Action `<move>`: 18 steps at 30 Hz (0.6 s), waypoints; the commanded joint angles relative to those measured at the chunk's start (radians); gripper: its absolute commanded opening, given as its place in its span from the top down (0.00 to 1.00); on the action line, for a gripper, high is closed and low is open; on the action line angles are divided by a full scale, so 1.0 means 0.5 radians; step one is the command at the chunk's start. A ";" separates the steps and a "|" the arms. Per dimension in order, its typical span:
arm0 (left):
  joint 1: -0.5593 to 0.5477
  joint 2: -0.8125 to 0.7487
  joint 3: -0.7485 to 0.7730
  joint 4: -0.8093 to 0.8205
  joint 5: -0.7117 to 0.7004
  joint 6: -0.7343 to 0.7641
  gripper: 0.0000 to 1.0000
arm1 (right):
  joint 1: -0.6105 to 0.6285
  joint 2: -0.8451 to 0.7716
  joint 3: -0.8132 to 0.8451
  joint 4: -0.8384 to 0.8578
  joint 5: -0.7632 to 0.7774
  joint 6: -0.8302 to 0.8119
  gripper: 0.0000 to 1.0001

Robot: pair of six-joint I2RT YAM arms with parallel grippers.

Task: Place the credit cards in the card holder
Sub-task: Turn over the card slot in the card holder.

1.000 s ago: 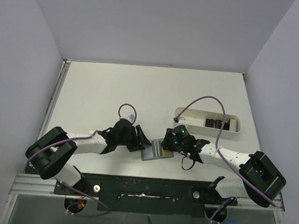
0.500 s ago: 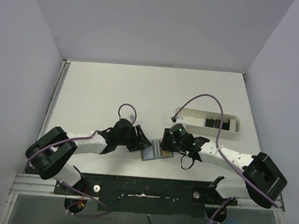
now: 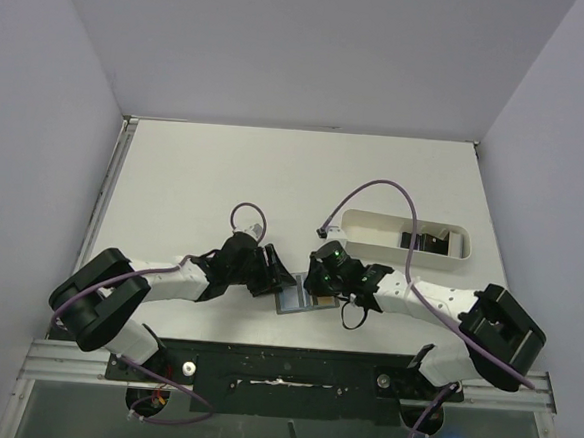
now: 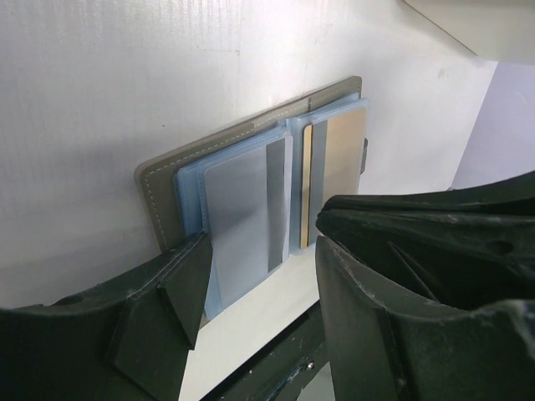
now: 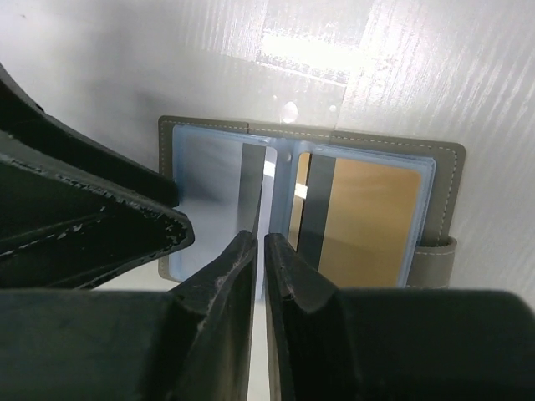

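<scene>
Open wallet (image 4: pixel 157 196) lies near centre. Left gripper (image 4: pixel 259 251) straddles its left edge, jaws apart; right gripper (image 5: pixel 261 242) is nearly closed over its fold. Dark cards (image 3: pixel 423 241) sit in the tray (image 3: pixel 372 225), far right: probably light, stiff and slick, so pinch an edge.

Card holder (image 3: pixel 292 300) on table (image 3: pixel 275 178); tray (image 3: pixel 372 228) behind, right.

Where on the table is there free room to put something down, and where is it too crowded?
Free: the wide far strip of the table between the back wall and the tray, and the far-left part beyond the left arm. Crowded: the near centre, where the left gripper and right gripper meet over the card holder.
</scene>
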 commanded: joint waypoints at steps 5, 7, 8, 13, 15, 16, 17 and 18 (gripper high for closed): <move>0.008 -0.058 -0.028 0.025 -0.022 -0.006 0.48 | -0.004 0.233 0.015 0.248 -0.138 -0.006 0.88; 0.009 -0.061 -0.028 0.013 -0.025 -0.008 0.48 | -0.004 0.284 0.013 0.225 -0.128 0.017 0.91; 0.011 -0.063 -0.026 -0.001 -0.030 -0.006 0.48 | -0.001 0.297 0.004 0.217 -0.122 0.029 0.94; 0.011 -0.070 0.003 -0.123 -0.084 0.016 0.48 | 0.001 0.308 -0.026 0.184 -0.067 0.057 1.00; 0.011 -0.076 -0.002 -0.125 -0.093 0.011 0.48 | 0.002 0.307 -0.030 0.187 -0.062 0.064 1.00; 0.011 -0.079 -0.003 -0.125 -0.098 0.008 0.48 | 0.001 0.308 -0.033 0.189 -0.062 0.066 1.00; 0.011 -0.075 -0.001 -0.126 -0.098 0.007 0.47 | 0.002 0.309 -0.037 0.192 -0.062 0.071 1.00; 0.011 -0.074 0.002 -0.132 -0.101 0.005 0.48 | 0.002 0.310 -0.043 0.197 -0.062 0.075 1.00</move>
